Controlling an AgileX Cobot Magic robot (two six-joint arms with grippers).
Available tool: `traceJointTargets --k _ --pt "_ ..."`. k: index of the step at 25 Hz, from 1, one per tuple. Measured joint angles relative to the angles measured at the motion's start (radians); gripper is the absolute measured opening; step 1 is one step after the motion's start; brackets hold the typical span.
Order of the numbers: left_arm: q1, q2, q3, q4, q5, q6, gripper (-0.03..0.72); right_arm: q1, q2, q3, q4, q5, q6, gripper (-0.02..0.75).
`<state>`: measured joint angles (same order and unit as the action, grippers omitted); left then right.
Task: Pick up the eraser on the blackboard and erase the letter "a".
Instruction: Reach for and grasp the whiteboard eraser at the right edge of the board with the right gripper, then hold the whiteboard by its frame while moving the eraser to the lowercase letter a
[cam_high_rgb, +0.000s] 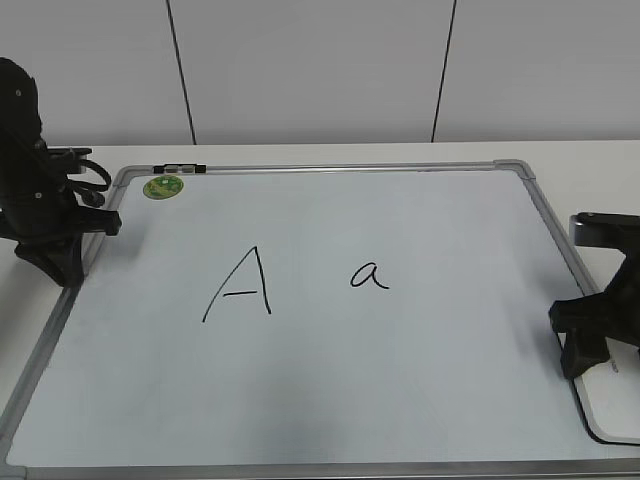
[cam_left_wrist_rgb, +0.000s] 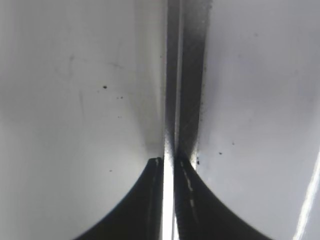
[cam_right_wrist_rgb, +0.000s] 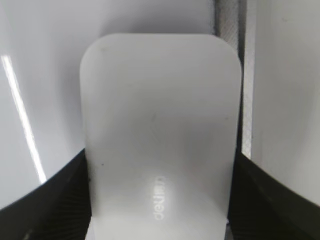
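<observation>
- Eraser (cam_right_wrist_rgb: 160, 135) lies at the blackboard's (cam_high_rgb: 330, 400) right edge, right gripper (cam_right_wrist_rgb: 160, 200) spread open astride it, nothing clamped.
- Closing squarely on its long sides looks best; letter "a" (cam_high_rgb: 369, 274) waits mid-board.

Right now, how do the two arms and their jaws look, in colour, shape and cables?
Both are black. The left gripper has chunky angular jaws that taper to thin tips, with black cables looping near its wrist. The right gripper looks matte black and angular; its jaws curve inward. No markings are visible.
</observation>
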<state>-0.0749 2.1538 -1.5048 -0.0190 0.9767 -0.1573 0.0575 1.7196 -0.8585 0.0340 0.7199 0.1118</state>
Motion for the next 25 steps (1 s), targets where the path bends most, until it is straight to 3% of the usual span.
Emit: traceJointTargets --k 9,17,19,25 --pt "0.000 0.000 0.000 0.000 0.000 0.000 0.039 0.000 0.006 -0.055 0.031 0.096 -0.005 0.524" --pt "0.000 0.000 0.000 0.000 0.000 0.000 0.039 0.075 0.062 -0.342 0.013 0.312 -0.032 0.524" --pt "0.000 0.000 0.000 0.000 0.000 0.000 0.039 0.144 0.143 -0.478 0.004 0.398 -0.034 0.524" --pt "0.000 0.000 0.000 -0.002 0.000 0.000 0.039 0.221 0.299 -0.720 -0.002 0.482 -0.036 0.524"
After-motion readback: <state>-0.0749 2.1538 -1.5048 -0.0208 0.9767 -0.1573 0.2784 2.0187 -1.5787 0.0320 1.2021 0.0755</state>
